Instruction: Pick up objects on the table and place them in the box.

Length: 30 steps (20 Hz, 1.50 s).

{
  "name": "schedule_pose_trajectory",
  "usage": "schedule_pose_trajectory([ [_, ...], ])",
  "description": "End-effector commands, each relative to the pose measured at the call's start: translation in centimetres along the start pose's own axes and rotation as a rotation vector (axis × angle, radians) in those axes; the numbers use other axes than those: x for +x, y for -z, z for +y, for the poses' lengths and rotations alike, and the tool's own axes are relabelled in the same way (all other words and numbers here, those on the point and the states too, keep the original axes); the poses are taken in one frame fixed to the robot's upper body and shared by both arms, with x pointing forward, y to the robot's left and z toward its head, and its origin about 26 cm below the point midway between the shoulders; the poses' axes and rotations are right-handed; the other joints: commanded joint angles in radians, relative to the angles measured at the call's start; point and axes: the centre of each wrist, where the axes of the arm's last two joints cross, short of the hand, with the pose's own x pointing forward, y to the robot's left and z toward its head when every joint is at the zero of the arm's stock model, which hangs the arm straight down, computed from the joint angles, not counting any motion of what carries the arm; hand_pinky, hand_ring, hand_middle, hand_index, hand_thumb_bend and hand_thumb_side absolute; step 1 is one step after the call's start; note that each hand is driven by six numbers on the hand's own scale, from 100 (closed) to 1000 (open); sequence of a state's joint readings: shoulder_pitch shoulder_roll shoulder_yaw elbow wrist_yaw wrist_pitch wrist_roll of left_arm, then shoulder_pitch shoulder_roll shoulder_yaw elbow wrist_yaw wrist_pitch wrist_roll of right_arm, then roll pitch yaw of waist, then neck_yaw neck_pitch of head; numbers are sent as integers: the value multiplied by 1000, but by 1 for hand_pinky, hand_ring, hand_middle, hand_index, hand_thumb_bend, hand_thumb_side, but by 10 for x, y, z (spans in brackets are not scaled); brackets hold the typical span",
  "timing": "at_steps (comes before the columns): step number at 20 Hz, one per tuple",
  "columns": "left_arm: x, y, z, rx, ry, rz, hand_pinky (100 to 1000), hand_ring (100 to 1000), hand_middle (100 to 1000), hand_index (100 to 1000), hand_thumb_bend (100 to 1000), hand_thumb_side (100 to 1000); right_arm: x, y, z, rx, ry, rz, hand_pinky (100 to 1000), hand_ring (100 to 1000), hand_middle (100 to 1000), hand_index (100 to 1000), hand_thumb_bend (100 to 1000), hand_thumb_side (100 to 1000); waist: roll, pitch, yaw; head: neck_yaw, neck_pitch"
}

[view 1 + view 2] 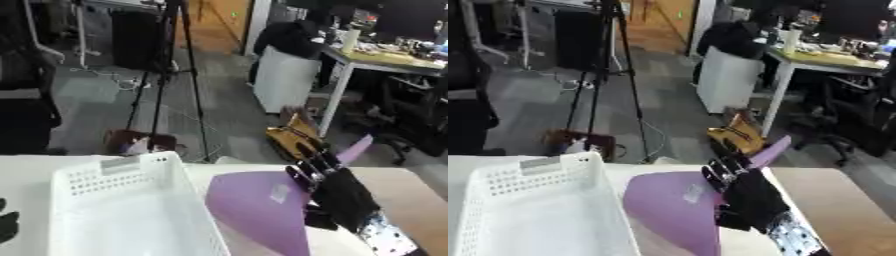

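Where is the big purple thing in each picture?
Left eye view: the purple dustpan sits lower middle, right of the white basket, with the right hand open around its handle.
Right eye view: the same, slightly further left.
Shared landmark: the black tripod behind the table.

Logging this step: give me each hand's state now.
Left hand: only a dark sliver at the picture's left edge; cannot be told.
Right hand: open around the handle of the purple dustpan beside the white box.

Left eye view: aimed down from head height, close above the white perforated plastic basket.
Right eye view: offset slightly rightward.
Shared: basket, floor behind it.
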<state>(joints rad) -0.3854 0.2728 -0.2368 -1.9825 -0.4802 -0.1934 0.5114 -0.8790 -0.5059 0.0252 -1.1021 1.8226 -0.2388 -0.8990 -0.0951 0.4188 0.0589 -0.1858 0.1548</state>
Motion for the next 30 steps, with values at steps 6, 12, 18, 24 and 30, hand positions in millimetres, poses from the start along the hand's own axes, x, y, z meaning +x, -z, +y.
schedule_pose_trajectory([
  [6,5,5,0,5,-5,-26,748,795,830,763,100,746,-20,13,-11,-82,8,57,831,792,511,628,100,1000,5,-13,2,-13,-28],
  [12,5,6,0,6,-3,-24,748,796,831,763,100,745,-23,13,-12,-103,41,108,814,776,494,609,100,1000,8,-10,1,-16,-35],
  [18,5,6,0,6,-1,-22,748,796,831,763,100,743,-28,9,-13,-116,59,189,809,768,479,591,100,1000,14,-8,-2,-20,-39],
  [24,5,6,1,6,3,-22,748,797,832,763,100,739,-31,7,-13,-131,91,234,764,691,467,595,100,1000,21,-5,-5,-21,-38],
  [30,5,7,1,6,5,-22,748,797,832,763,100,737,-35,8,-16,-161,114,271,738,659,461,586,100,1000,25,-5,-8,-20,-39],
])
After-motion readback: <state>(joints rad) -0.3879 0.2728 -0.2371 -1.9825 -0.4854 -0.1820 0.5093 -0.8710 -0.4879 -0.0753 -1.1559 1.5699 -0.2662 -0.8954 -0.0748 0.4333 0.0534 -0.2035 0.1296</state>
